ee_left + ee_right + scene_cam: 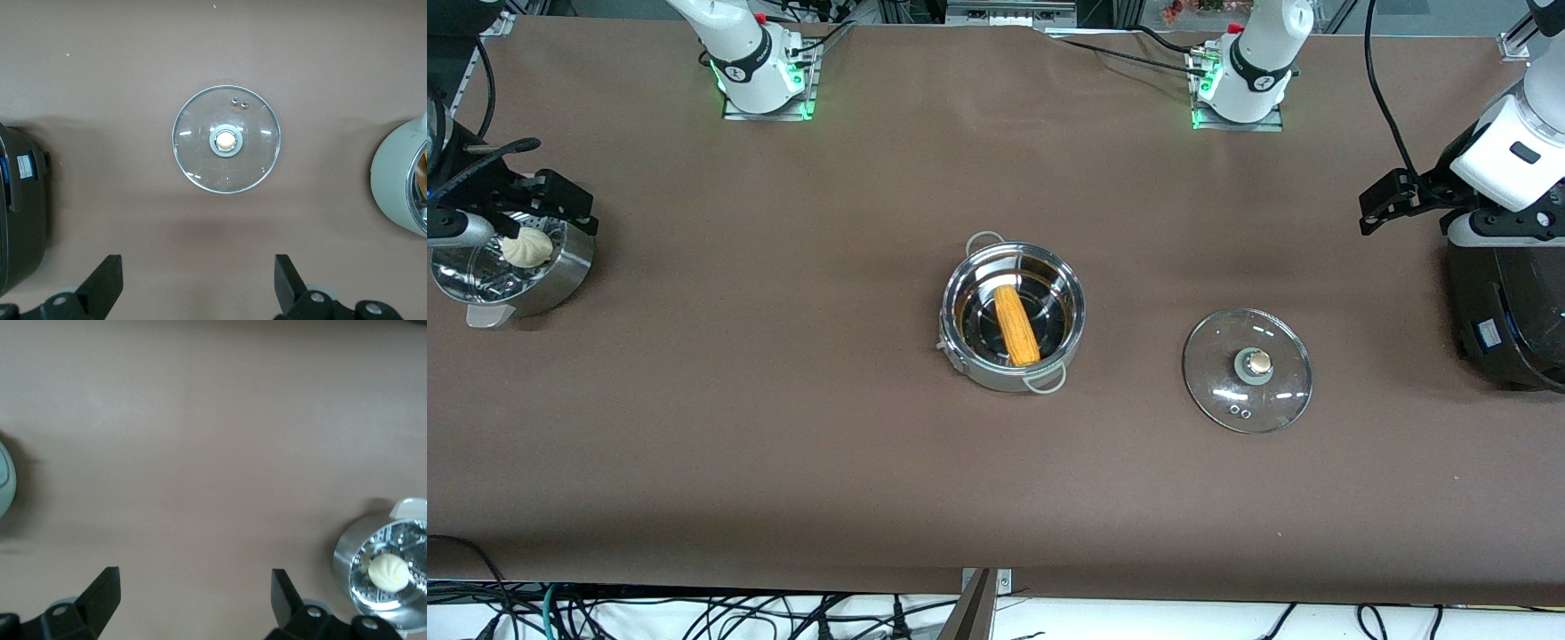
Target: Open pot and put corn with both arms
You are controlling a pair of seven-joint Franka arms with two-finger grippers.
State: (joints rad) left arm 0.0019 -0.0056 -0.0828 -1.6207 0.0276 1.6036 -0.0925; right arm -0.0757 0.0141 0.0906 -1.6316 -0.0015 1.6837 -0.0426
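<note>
The pot (1014, 316) stands uncovered in the middle of the bench (783, 427), and the corn (1016, 324) lies inside it, slanted across the bottom. The glass lid (1247, 370) rests flat on the bench beside the pot, toward the left arm's end, knob up, apart from the pot. Both tools are well away from the pot. The left tool (198, 283) hangs at the left arm's end of the bench, over the edge of the black rice cooker (1507, 316), with its fingers spread wide and nothing between them; its wrist view looks down on the lid and catches only a slice of the pot's wall. The right tool (195, 599) hangs over the steamer pot (511, 271) holding the white bun (527, 247) at the right arm's end, likewise spread wide and empty. In the front view both tools are partly cut off by the picture's edges, and the rice cooker shows only in part. Each arm reaches out sideways from its base toward its own end of the bench.
</note>
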